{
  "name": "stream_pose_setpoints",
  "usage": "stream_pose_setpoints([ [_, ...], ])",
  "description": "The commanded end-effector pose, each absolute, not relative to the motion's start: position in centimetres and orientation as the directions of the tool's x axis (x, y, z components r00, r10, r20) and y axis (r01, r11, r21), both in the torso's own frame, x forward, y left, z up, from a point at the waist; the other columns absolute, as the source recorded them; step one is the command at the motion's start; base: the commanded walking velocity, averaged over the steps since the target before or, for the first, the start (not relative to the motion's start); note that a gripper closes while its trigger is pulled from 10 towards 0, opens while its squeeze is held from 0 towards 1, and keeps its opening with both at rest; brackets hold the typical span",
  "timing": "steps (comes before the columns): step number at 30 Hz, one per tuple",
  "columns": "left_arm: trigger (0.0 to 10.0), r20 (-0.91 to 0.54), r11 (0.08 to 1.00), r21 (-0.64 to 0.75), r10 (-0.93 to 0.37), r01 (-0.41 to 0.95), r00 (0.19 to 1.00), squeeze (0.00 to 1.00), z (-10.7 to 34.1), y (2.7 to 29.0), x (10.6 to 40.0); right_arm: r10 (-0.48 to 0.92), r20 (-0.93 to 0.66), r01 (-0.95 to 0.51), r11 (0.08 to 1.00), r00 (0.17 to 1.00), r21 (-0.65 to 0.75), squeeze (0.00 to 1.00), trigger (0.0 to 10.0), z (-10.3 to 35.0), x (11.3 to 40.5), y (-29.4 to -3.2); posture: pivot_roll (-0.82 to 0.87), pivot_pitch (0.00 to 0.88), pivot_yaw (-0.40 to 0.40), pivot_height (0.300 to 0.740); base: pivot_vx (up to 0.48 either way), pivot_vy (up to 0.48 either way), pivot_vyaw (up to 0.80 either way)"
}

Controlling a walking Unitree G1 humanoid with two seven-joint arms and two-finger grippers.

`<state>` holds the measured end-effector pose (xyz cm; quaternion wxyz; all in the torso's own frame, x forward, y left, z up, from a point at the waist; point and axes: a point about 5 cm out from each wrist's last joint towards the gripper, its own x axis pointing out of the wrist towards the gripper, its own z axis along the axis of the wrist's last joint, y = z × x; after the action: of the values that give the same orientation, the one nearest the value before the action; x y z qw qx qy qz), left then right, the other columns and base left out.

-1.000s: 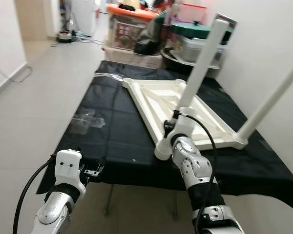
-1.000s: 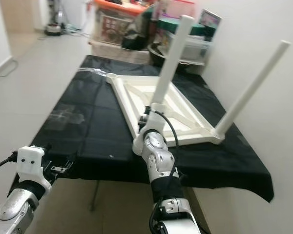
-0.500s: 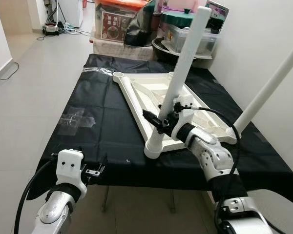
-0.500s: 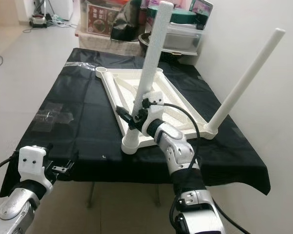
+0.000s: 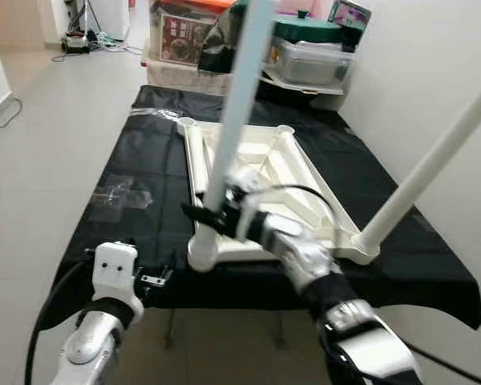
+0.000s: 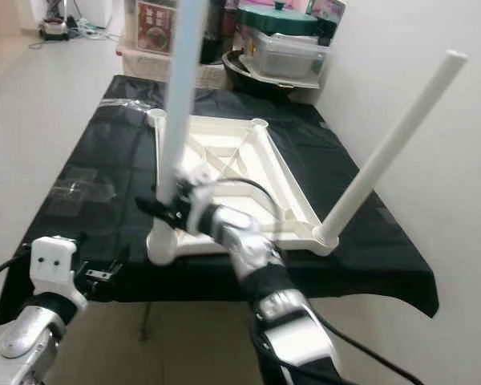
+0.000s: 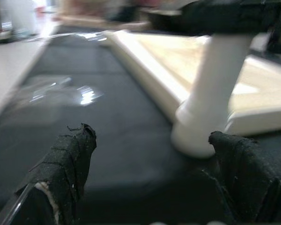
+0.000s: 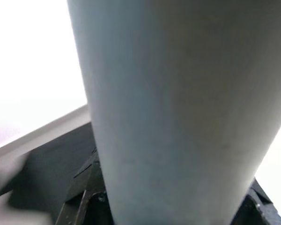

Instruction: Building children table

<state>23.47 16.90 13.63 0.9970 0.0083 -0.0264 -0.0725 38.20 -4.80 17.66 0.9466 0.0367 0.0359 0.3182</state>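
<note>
- Since the earlier frames, the right arm has swung across to the robot's left, and the white table leg it grips still stands in the left front corner of the upturned tabletop, which has turned along with it.
- Right gripper (image 5: 211,215) is clamped on the near table leg (image 5: 239,95) low on its shaft, just above the socket; in the right wrist view the pale leg (image 8: 178,117) sits tight between the black fingers (image 8: 82,197).
- That leg stands nearly upright with a slight lean away from the robot, its foot in the front left corner socket (image 5: 202,253) of the tabletop.
- White children's tabletop (image 5: 305,172) lies upside down on the black-covered work table (image 5: 136,172), ribs showing.
- A second leg (image 5: 433,164) is seated in the front right corner and slants up toward the wall.
- Left gripper (image 5: 152,281) hovers low at the near edge of the work table, apart from the tabletop; in the left wrist view its taped fingers (image 7: 68,159) are spread wide and hold nothing, with the leg's base (image 7: 201,126) ahead of them.
- Storage bins and a green-lidded pot (image 5: 305,32) crowd the floor beyond the far end of the table.
</note>
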Motion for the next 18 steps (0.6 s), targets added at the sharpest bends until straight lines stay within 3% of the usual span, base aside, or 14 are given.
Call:
stream_pose_setpoints([
  [1,10.0,0.045,0.990,0.016,-0.140,0.140,0.989,0.00,13.4,16.9,23.2,0.088,-0.218,-0.076,0.995,0.972,0.063,0.00,0.0,15.2,39.2,-11.7,0.19,0.000,-0.203,0.740,0.000,0.000,0.00],
  [2,10.0,0.045,0.990,0.016,-0.140,0.140,0.989,0.00,13.4,16.9,23.2,0.088,-0.218,-0.076,0.995,0.972,0.063,0.00,0.0,15.2,39.2,-11.7,0.19,0.000,-0.203,0.740,0.000,0.000,0.00],
  [3,10.0,0.043,0.990,0.016,-0.141,0.140,0.989,0.00,13.3,16.9,23.2,-0.085,-0.255,0.102,0.993,0.963,0.052,0.00,0.0,14.3,38.7,-13.7,0.19,0.000,-0.202,0.740,0.000,0.000,0.00],
  [4,10.0,0.043,0.990,0.016,-0.141,0.140,0.989,0.00,13.3,16.9,23.2,-0.085,-0.255,0.102,0.993,0.963,0.052,0.00,0.0,14.3,38.7,-13.7,0.19,0.000,-0.202,0.740,0.000,0.000,0.00],
  [5,10.0,0.041,0.990,0.016,-0.142,0.142,0.989,0.00,13.3,16.8,23.1,-0.178,-0.274,0.199,0.979,0.945,0.049,0.00,0.0,13.5,37.8,-14.8,0.19,0.000,-0.198,0.740,0.000,0.000,0.00],
  [10,10.0,0.038,0.990,0.015,-0.143,0.143,0.989,0.00,13.2,16.8,23.1,-0.168,-0.281,0.191,0.980,0.945,0.058,0.00,0.0,13.0,36.7,-14.6,0.19,0.000,-0.198,0.740,0.000,0.000,0.00],
  [11,10.0,0.035,0.989,0.014,-0.146,0.146,0.989,0.00,13.1,16.7,23.1,-0.055,-0.294,0.084,0.993,0.954,0.084,0.00,0.0,12.8,35.7,-13.0,0.17,0.000,-0.183,0.740,0.000,0.000,0.00],
  [12,10.0,0.032,0.988,0.013,-0.152,0.152,0.988,0.00,13.0,16.6,23.2,0.125,-0.222,-0.095,0.986,0.967,0.140,0.00,10.0,13.7,34.8,-10.8,0.16,0.000,-0.175,0.740,0.000,0.000,0.00],
  [13,10.0,0.032,0.988,0.013,-0.152,0.152,0.988,0.00,13.0,16.6,23.2,0.125,-0.222,-0.095,0.986,0.967,0.140,0.00,10.0,13.7,34.8,-10.8,0.16,0.000,-0.175,0.740,0.000,0.000,0.00],
  [14,10.0,0.029,0.988,0.012,-0.157,0.156,0.987,0.00,12.9,16.5,23.2,0.248,-0.163,-0.221,0.961,0.955,0.169,0.00,10.0,14.4,34.2,-9.3,0.15,0.000,-0.171,0.740,0.000,0.000,0.00],
  [15,10.0,0.028,0.987,0.012,-0.161,0.160,0.987,0.00,12.9,16.4,23.3,0.326,-0.103,-0.306,0.936,0.940,0.171,1.00,10.0,15.3,34.1,-8.5,0.16,0.000,-0.172,0.740,0.000,0.000,0.00],
  [16,10.0,0.028,0.987,0.012,-0.161,0.160,0.987,0.00,12.9,16.4,23.3,0.326,-0.103,-0.306,0.936,0.940,0.171,1.00,10.0,15.3,34.1,-8.5,0.16,0.000,-0.172,0.740,0.000,0.000,0.00],
  [17,10.0,0.030,0.987,0.012,-0.162,0.162,0.986,0.00,12.9,16.3,23.4,0.431,-0.066,-0.413,0.891,0.900,0.189,1.00,10.0,16.1,34.2,-8.0,0.16,0.000,-0.180,0.740,0.000,0.000,0.00],
  [18,10.0,0.033,0.987,0.013,-0.160,0.160,0.987,0.00,13.0,16.4,23.5,0.519,-0.035,-0.505,0.843,0.854,0.187,0.42,10.0,17.0,34.3,-7.8,0.16,0.000,-0.182,0.740,0.000,0.000,0.00],
])
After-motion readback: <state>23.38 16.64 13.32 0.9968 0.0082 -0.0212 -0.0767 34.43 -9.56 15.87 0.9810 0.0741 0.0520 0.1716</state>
